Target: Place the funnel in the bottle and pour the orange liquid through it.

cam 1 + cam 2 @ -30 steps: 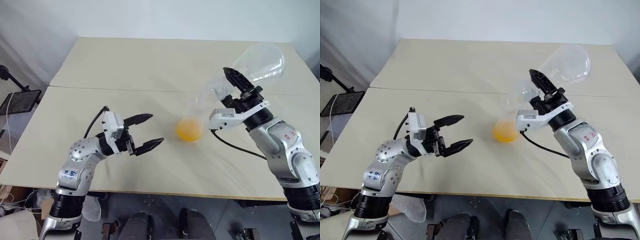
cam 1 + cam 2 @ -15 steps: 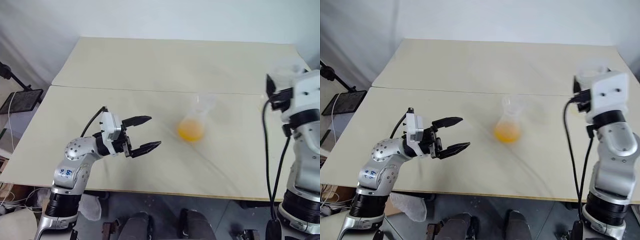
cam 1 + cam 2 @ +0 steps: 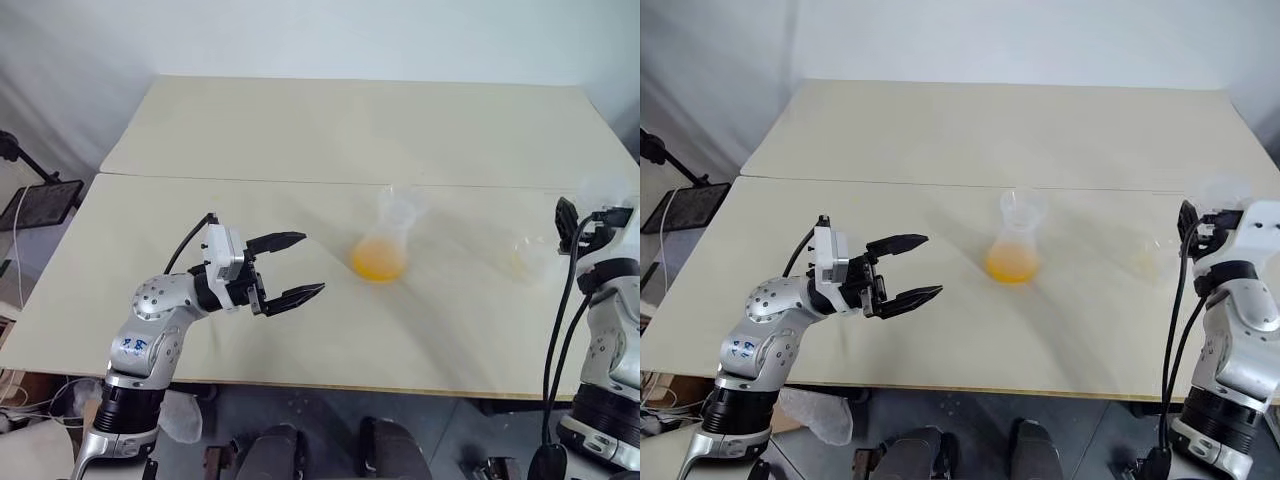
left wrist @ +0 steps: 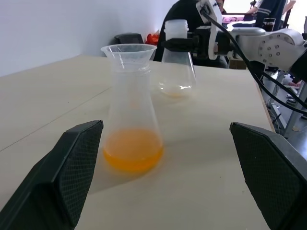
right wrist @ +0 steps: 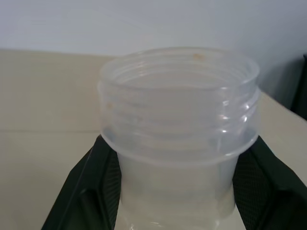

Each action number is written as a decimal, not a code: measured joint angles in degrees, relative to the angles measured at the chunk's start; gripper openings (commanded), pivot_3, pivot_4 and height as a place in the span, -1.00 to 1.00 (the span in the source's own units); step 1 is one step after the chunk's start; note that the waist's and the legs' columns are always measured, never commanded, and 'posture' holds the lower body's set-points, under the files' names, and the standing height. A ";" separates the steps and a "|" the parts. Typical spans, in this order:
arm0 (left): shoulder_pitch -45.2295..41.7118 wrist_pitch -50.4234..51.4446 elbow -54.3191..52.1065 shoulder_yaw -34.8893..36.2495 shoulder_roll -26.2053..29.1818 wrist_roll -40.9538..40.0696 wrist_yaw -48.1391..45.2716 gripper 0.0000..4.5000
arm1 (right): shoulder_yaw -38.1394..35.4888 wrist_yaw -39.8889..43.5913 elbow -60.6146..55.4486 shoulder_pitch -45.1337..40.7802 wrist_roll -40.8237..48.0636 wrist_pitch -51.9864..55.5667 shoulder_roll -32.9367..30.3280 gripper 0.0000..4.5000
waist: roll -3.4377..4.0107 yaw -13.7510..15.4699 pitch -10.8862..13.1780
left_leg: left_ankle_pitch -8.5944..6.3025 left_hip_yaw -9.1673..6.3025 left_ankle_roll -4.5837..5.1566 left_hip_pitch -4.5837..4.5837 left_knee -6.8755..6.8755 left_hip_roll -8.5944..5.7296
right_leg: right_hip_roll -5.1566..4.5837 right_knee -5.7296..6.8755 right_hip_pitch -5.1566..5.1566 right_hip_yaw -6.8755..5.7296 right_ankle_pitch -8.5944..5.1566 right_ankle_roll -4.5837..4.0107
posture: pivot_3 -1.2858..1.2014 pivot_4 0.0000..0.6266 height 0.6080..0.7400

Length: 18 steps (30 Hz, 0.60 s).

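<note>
The bottle (image 3: 383,245) stands upright at mid-table with the clear funnel (image 3: 401,206) seated in its neck. The orange liquid (image 3: 379,262) pools in its wide base. To the bottle's left, apart from it, my left gripper (image 3: 297,267) hovers open and points at it; the left wrist view shows the bottle (image 4: 132,120) between its fingers (image 4: 72,167), some way ahead. At the table's right edge my right gripper (image 3: 590,216) is shut on the threaded neck (image 5: 178,96) of a second clear flask (image 3: 532,255), held upright with only a faint yellow trace inside.
A seam (image 3: 250,181) runs across the beige table behind the bottle. The table's right edge (image 3: 610,130) lies close to my right arm. A black cable (image 3: 552,350) hangs from that arm. A black stand (image 3: 35,200) sits off the table's left side.
My right arm has swung right and down, rolling the flask from tipped over the funnel to upright at the table's right side. Bottle, funnel and left gripper have stayed put.
</note>
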 measured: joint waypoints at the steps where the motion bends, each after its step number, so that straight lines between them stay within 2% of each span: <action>1: -0.01 0.00 0.00 0.00 0.00 0.00 0.00 1.00 | -0.01 -0.53 0.01 0.06 0.18 -0.01 -0.01 0.16 | 0.00 -0.01 0.00 | 0.00 0.00 0.00 0.00 0.01 0.00 | 0.00 0.00 0.00 0.00 0.00 0.00 | 0.03 -0.52 1.00; 3: -0.02 0.00 0.00 0.01 0.02 0.00 -0.01 1.00 | -0.01 -1.54 -0.16 0.46 1.28 0.03 -0.02 0.16 | 0.00 0.03 0.00 | 0.00 -0.02 0.00 0.00 0.01 0.01 | 0.00 0.01 0.00 -0.01 0.00 0.00 | 0.03 -0.52 1.00; 5: -0.03 0.03 0.00 0.01 0.08 0.00 -0.02 1.00 | -0.26 -2.09 -0.92 1.20 3.10 0.23 0.19 0.50 | 0.00 0.03 0.00 | 0.00 -0.02 0.00 0.00 0.01 0.00 | 0.00 0.00 0.00 0.00 0.00 0.00 | 0.03 -0.52 1.00; 8: -0.11 0.13 0.00 0.01 0.12 0.00 -0.02 1.00 | -0.58 -2.57 -2.35 2.46 6.30 0.42 1.02 0.91 | 0.00 0.02 0.00 | 0.00 -0.02 0.00 -0.01 0.01 0.00 | 0.00 0.00 0.00 0.00 0.00 0.00 | 0.03 -0.52 1.00; 9: -0.17 0.17 0.00 0.01 0.13 0.00 -0.01 1.00 | -0.61 -2.62 -2.70 2.65 6.96 0.41 1.08 0.99 | 0.00 0.01 0.00 | 0.00 -0.02 0.00 0.00 0.01 0.00 | 0.00 0.00 0.00 0.00 0.00 0.00 | 0.03 -0.52 1.00; 18: -2.48 0.37 3.64 0.07 1.71 0.26 -1.61 1.00 | -4.22 -2.56 -11.11 6.15 13.63 0.53 -3.52 0.99 | 0.01 0.53 0.00 | 0.00 -0.02 0.00 -0.02 0.00 0.00 | 0.00 -0.03 0.00 -0.01 0.00 0.00 | 0.03 -0.52 1.00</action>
